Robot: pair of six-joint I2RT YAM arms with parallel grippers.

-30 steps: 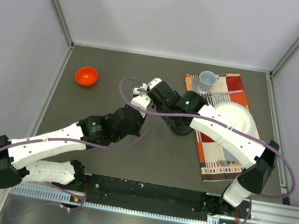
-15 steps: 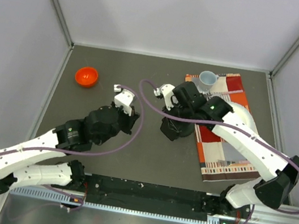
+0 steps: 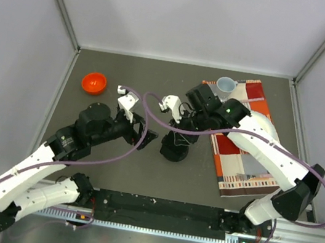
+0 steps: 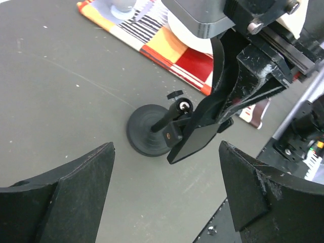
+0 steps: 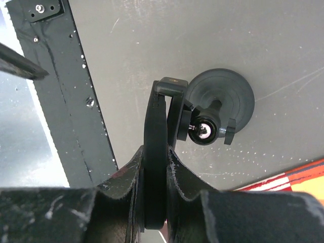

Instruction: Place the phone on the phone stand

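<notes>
The phone [image 5: 154,121] is a thin black slab seen edge-on, with my right gripper [image 5: 155,152] shut on its near end. Its far end rests against the cradle [image 5: 171,86] of the phone stand [image 5: 225,98], whose round base sits on the grey table. In the left wrist view the phone [image 4: 197,142] slants down beside the phone stand [image 4: 147,132]. My left gripper [image 4: 167,202] is open and empty, a little short of the stand. From above, the right gripper [image 3: 185,125] hangs over the phone stand [image 3: 173,150], and the left gripper [image 3: 145,134] is just to its left.
An orange bowl [image 3: 94,82] sits at the back left. A patterned cloth [image 3: 236,168] on the right carries a white plate [image 3: 264,127] and a grey mug [image 3: 225,85]. The black rail [image 3: 160,211] runs along the near edge.
My left gripper has opened and moved up. The right gripper with the phone has moved toward the front left, and the stand now stands closer to the front.
</notes>
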